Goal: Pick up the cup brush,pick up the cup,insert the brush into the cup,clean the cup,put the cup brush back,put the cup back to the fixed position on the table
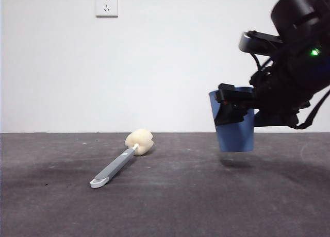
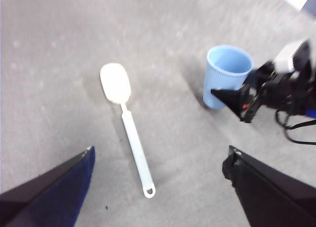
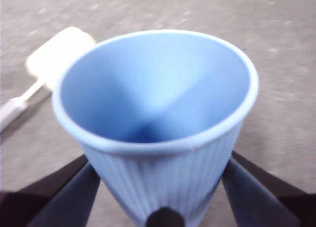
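The bench (image 1: 170, 206) is viewed level from its edge; the left wrist looks down from high; the right wrist is close on the cup (image 3: 163, 138); cup and cup brush (image 2: 129, 123) are shared by all.

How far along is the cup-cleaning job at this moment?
Ambiguous: early on or near the end. In hand: the right claw holds the blue cup just off the table. The brush lies flat below the open left claw. Left at minimum: setting the cup down.

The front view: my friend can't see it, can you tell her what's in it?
The right gripper holds the blue cup just above the table. The cup brush lies flat on the table apart from it, under a wall socket.
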